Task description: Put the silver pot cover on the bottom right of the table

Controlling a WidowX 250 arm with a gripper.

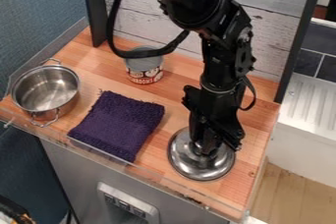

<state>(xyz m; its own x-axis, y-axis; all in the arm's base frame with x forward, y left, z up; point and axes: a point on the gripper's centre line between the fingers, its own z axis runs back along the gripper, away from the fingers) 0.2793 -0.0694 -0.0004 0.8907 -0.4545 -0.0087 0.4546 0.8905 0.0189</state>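
The wooden table narrows toward its near right corner, and the silver pot cover lies flat just short of it. The gripper points down directly over the cover's middle; how far open it is, or whether it has hold, I cannot tell. The coming move likely needs only a short shift toward that corner.

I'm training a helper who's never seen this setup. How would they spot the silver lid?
On the wooden table, look toward the picture's right, where the black gripper hangs down. The lid is the shiny, round, shallow disc beneath it, right of the purple cloth. The silver pot at left is also round, but deep and open, with loop handles.
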